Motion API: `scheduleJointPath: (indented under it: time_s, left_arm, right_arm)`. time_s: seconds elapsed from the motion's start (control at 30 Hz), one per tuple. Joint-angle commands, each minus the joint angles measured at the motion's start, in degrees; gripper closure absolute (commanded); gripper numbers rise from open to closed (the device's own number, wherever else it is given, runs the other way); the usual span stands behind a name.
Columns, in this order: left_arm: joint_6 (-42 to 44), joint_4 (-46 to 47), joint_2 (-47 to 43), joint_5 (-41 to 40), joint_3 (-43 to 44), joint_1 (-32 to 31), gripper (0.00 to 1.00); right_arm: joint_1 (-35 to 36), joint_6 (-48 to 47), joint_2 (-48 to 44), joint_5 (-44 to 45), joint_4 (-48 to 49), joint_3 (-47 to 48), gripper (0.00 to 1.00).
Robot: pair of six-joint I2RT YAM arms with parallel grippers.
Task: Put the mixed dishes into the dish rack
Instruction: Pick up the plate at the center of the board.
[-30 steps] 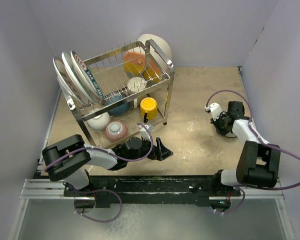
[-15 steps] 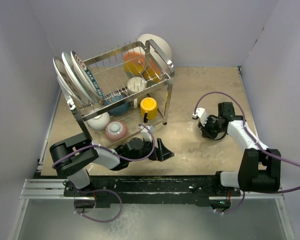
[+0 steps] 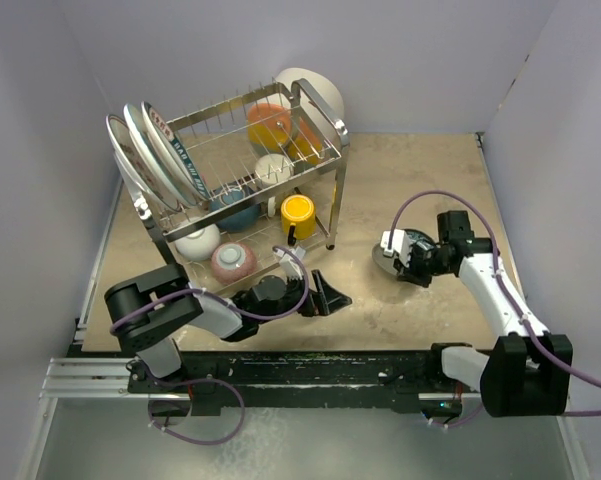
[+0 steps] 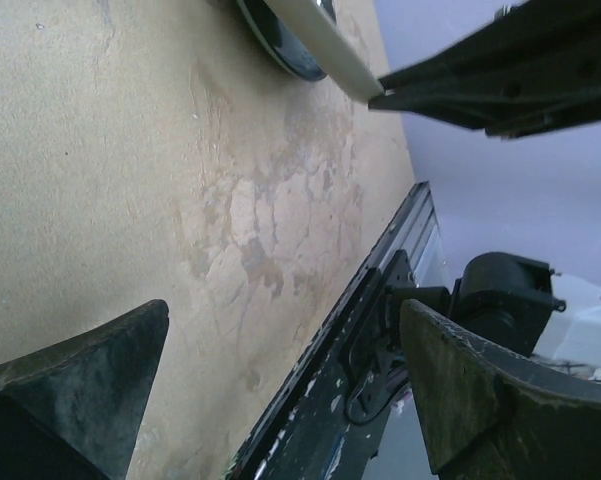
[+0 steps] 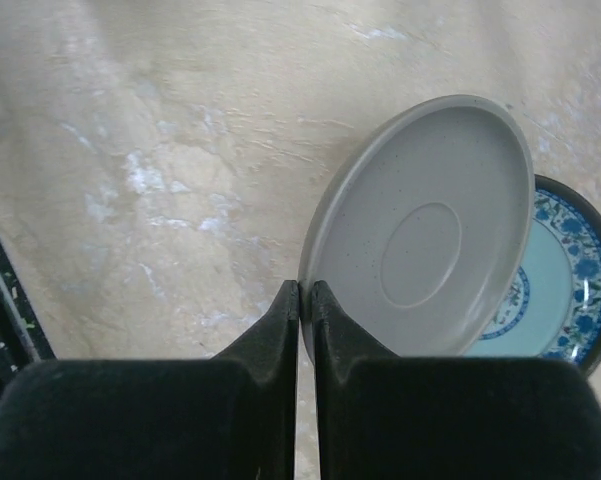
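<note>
Currently: right tool [image 5: 305,300] is pinched shut on the rim of the grey plate [image 5: 430,230]. The plate is tilted up over the teal plate [image 5: 565,290], which lies flat on the surface [image 3: 420,180], well right of the dish rack [image 3: 230,106]. Left tool [image 3: 325,297] gapes wide and empty, low beside the rack's foot.

Judgement: the grip is thin-edged, so lift slowly. Hold the plate on edge and feed it between the upper-tier wires beside the standing plates [image 3: 150,150]. Watch for slip.
</note>
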Motion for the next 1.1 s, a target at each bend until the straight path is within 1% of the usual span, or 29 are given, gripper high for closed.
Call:
scheduleJointPath:
  time_s: [0.0, 0.13, 0.27, 0.33, 0.37, 0.47, 0.53, 0.77, 0.8, 0.97, 1.07]
  left_arm:
    - [-6.8, 8.4, 1.7, -4.9, 0.1, -1.0, 0.0]
    - [-12.7, 11.7, 4.3, -9.8, 0.2, -3.0, 0.01]
    - [-18.2, 12.2, 6.3, -14.2, 0.9, -4.3, 0.01]
    - [-21.6, 10.4, 7.3, -15.6, 2.2, -4.7, 0.02]
    - [-23.6, 8.6, 7.6, -16.2, 3.1, -4.9, 0.04]
    - [-28.3, 2.3, 8.1, -17.5, 6.4, -5.5, 0.05]
    - [-30.0, -1.7, 8.3, -18.4, 8.4, -5.9, 0.06]
    - [-33.4, -5.1, 9.7, -21.5, 11.9, -6.6, 0.12]
    - [-34.1, -5.5, 10.1, -21.7, 12.3, -6.7, 0.12]
    - [-36.5, -4.7, 12.6, -22.1, 14.1, -6.9, 0.22]
    - [-36.9, -4.4, 13.7, -21.9, 15.5, -6.9, 0.23]
  right_arm:
    - [0.2, -8.5, 0.8, -7.3, -6.5, 0.4, 1.0]
    - [0.2, -11.0, 4.4, -7.8, -9.7, 1.7, 1.0]
    - [0.4, -13.7, 4.6, -8.1, -11.7, 1.8, 1.0]
    - [0.5, -14.9, 4.0, -8.1, -12.1, 1.5, 1.0]
    - [0.5, -15.6, 3.7, -8.1, -12.3, 1.5, 1.0]
    - [0.5, -21.4, 2.5, -9.4, -14.7, 1.1, 1.0]
    - [0.6, -24.8, 1.2, -10.3, -15.9, 0.5, 1.0]
    - [0.6, -32.5, 1.5, -11.5, -20.4, 0.4, 1.0]
    - [0.6, -33.2, 1.3, -11.7, -20.7, 0.2, 1.0]
    - [0.6, -36.1, 0.7, -12.4, -22.2, 0.0, 1.0]
    - [0.6, -38.1, 0.4, -13.0, -24.1, 0.2, 1.0]
